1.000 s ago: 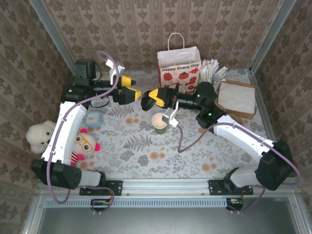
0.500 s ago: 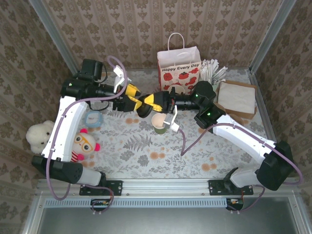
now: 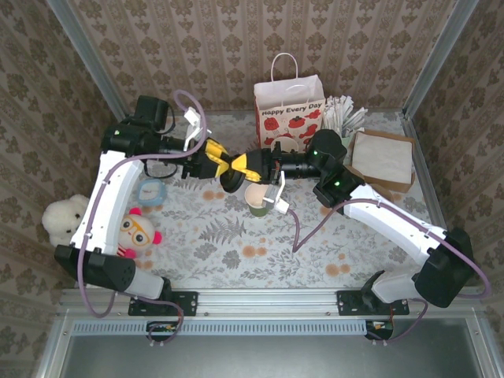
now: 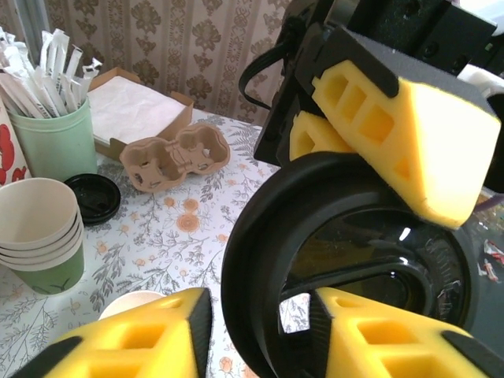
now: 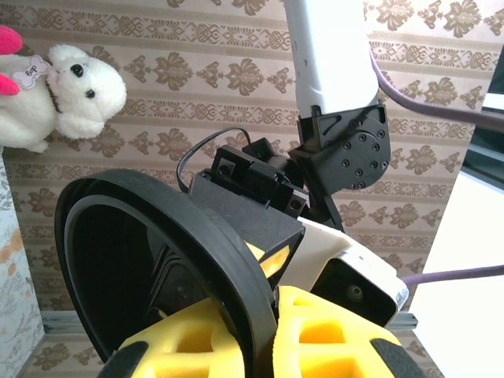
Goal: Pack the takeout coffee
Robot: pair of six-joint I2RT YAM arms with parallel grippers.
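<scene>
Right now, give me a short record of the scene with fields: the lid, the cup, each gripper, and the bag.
lid: black lid, in the air, off the cup
right gripper: jaws shut on the lid's rim
left gripper: jaws either side of the lid, grip unclear
cup: green cup, unlidded, upright on the table
bag: paper bag, upright at the back

The left gripper (image 3: 220, 163) has moved only a little, staying above and to the left of the open cup (image 3: 257, 197). It now meets the right gripper (image 3: 242, 165), its jaws narrowed around the rim of the black lid (image 4: 260, 260) held there.
</scene>
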